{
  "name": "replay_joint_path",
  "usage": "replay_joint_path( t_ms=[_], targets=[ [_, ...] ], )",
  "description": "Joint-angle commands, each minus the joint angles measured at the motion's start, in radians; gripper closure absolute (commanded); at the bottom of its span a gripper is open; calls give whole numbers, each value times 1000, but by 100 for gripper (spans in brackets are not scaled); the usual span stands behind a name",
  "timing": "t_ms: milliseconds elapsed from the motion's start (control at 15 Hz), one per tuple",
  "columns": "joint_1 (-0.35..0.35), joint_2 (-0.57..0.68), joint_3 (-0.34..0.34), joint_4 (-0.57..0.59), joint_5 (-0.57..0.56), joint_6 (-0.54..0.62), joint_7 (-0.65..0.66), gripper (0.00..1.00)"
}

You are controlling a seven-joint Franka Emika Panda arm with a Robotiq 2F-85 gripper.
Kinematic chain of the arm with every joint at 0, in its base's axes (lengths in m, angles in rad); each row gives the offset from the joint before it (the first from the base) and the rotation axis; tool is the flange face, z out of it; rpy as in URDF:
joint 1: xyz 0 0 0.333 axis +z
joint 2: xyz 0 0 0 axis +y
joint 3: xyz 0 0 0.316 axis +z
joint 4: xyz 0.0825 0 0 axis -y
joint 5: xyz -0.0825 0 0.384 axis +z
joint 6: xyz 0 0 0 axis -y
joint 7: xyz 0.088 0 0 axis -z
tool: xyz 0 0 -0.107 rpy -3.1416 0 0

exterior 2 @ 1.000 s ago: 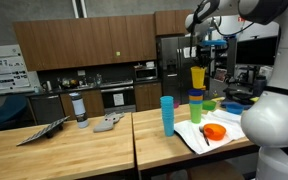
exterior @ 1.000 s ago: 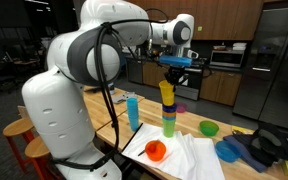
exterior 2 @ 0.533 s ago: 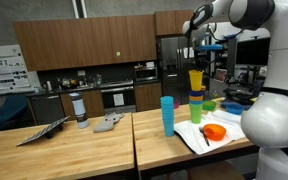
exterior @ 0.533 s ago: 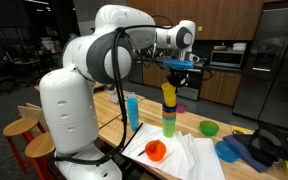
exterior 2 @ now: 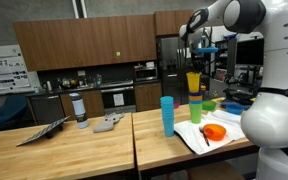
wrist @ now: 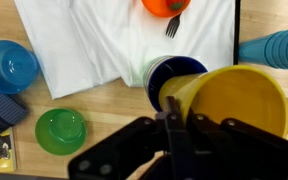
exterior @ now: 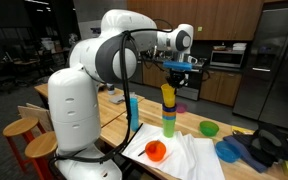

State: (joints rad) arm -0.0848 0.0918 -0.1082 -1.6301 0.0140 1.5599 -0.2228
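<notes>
gripper [exterior: 173, 70], in an exterior view: one, black, two fingers, clamped tight on the rim of the yellow cup.
yellow cup [exterior: 168, 95]: one, smooth plastic, tapered, upright. Its base meets the top of the cup stack; whether it is seated there cannot be told.
cup stack [exterior: 169, 122]: one column on the wooden table [exterior: 112, 98], with dark blue and green bands. The number of cups is unclear.
blue tumblers [exterior: 133, 112]: one tall column, near the cup stack but apart from it.
bowls: at least four, round and shallow. The orange bowl [exterior: 156, 150] sits on the white cloth [exterior: 189, 158]; the green bowl [exterior: 209, 128] and blue bowl [exterior: 228, 149] are off it.

gripper [exterior 2: 197, 63], in an exterior view: shut on the yellow cup [exterior 2: 194, 82], directly over the cup stack [exterior 2: 195, 108].
blue tumblers [exterior 2: 167, 115]: one ribbed column beside the white cloth [exterior 2: 196, 138].
orange bowl [exterior 2: 215, 132]: one, on the cloth.

gripper [wrist: 174, 112], wrist view: pinching the wall of the yellow cup [wrist: 234, 100], which has a wide, hollow mouth.
cup stack [wrist: 172, 70]: a dark blue rim shows beneath the yellow cup.
fork [wrist: 172, 26]: one, dark, touching the orange bowl [wrist: 167, 6].
white cloth [wrist: 104, 40]: one, creased.
green bowl [wrist: 61, 130], blue bowl [wrist: 9, 65]: one each, on bare wood.
</notes>
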Motion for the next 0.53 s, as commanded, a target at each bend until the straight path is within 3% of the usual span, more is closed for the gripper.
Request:
replay_joint_path(
  t_ms=[0, 67, 133, 200, 400, 467],
  targets=[
    [0, 21, 20, 39, -4, -44, -15, 99],
    [2, 22, 25, 40, -10, -54, -19, 70],
    [-5, 12, 22, 12, -1, -21, -3, 69],
    [-4, 14, 25, 11, -1, -22, -2, 90],
    [-5, 16, 26, 11, -1, -21, -2, 71],
    [-5, 17, 25, 11, -1, -21, -2, 69]
  ],
)
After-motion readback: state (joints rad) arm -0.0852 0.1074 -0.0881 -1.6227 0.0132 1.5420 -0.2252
